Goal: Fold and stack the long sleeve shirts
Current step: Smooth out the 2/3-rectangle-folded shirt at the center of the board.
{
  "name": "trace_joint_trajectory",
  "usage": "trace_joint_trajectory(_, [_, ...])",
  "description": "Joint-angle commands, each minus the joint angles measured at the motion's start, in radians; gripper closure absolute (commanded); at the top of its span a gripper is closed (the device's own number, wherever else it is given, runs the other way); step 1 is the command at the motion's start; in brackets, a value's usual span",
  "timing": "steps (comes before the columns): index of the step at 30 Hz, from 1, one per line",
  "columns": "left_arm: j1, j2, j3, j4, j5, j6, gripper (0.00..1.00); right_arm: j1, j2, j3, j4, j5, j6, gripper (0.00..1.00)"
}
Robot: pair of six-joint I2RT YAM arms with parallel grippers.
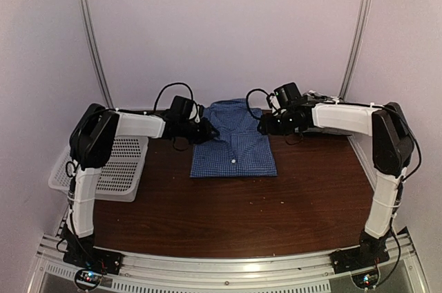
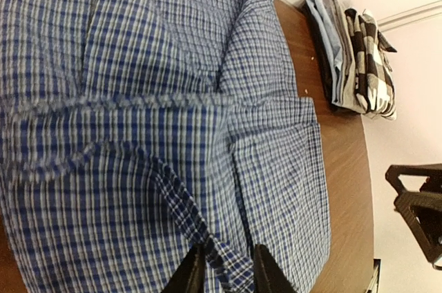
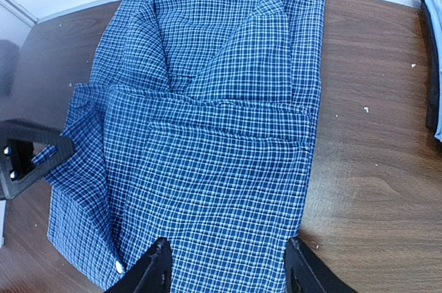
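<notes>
The blue fine-checked shirt (image 1: 233, 144) lies folded on the brown table (image 1: 276, 203), collar toward the back wall. It fills the left wrist view (image 2: 173, 99) and the right wrist view (image 3: 207, 120). My left gripper (image 1: 200, 127) is at the shirt's left edge, its narrow jaws opening to let go of a raised band of blue cloth (image 2: 228, 272). My right gripper (image 1: 266, 125) is at the shirt's right edge, open wide over the cloth (image 3: 228, 272) and holding nothing. The black-and-white checked shirt (image 2: 369, 51) lies folded on a stack at the back right.
A white mesh basket (image 1: 114, 165) stands at the table's left edge, under the left arm. The stack of folded clothes (image 2: 335, 44) sits by the back wall behind the right arm. Small crumbs dot the wood right of the shirt (image 3: 366, 108).
</notes>
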Motion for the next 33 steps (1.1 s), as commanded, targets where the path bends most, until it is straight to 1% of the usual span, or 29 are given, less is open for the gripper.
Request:
trace_joint_trajectory(1, [0.019,0.117,0.175,-0.007,0.031,0.041,0.71,0.003,-0.050,0.012,-0.017,0.011,0.001,0.43])
trace_joint_trajectory(4, [0.025,0.180,0.280,-0.024,0.048,0.034,0.60,0.003,-0.059,0.010,-0.031,0.007,-0.003,0.43])
trace_joint_trajectory(6, [0.027,0.195,0.311,-0.052,0.035,0.034,0.52,0.004,-0.064,0.002,-0.035,0.011,-0.008,0.43])
trace_joint_trajectory(9, [0.036,0.196,0.335,-0.059,0.027,0.037,0.42,0.005,-0.068,-0.008,-0.038,0.008,-0.014,0.42])
trace_joint_trajectory(12, [0.054,0.194,0.354,-0.069,0.023,0.047,0.37,0.017,-0.060,-0.011,-0.038,-0.008,-0.017,0.42])
trace_joint_trajectory(15, [0.069,0.193,0.395,-0.072,0.033,0.060,0.32,0.058,-0.039,0.020,-0.040,-0.016,-0.026,0.42])
trace_joint_trajectory(18, [0.077,0.197,0.438,-0.078,0.048,0.063,0.31,0.109,0.000,0.073,-0.056,-0.010,-0.037,0.42])
trace_joint_trajectory(21, [0.085,0.188,0.444,-0.097,0.048,0.065,0.31,0.153,0.034,0.116,-0.046,-0.038,-0.044,0.43])
trace_joint_trajectory(24, [0.099,0.137,0.368,-0.101,0.035,0.060,0.34,0.181,0.089,0.162,-0.027,-0.095,-0.057,0.43])
trace_joint_trajectory(26, [0.109,0.077,0.255,-0.087,0.023,0.058,0.40,0.183,0.141,0.188,0.001,-0.138,-0.062,0.47])
trace_joint_trajectory(29, [0.116,-0.030,0.089,-0.058,0.020,0.065,0.46,0.176,0.241,0.263,0.017,-0.186,-0.068,0.57])
trace_joint_trajectory(33, [0.116,-0.158,-0.138,-0.042,0.007,0.080,0.49,0.151,0.385,0.356,0.028,-0.220,-0.061,0.61])
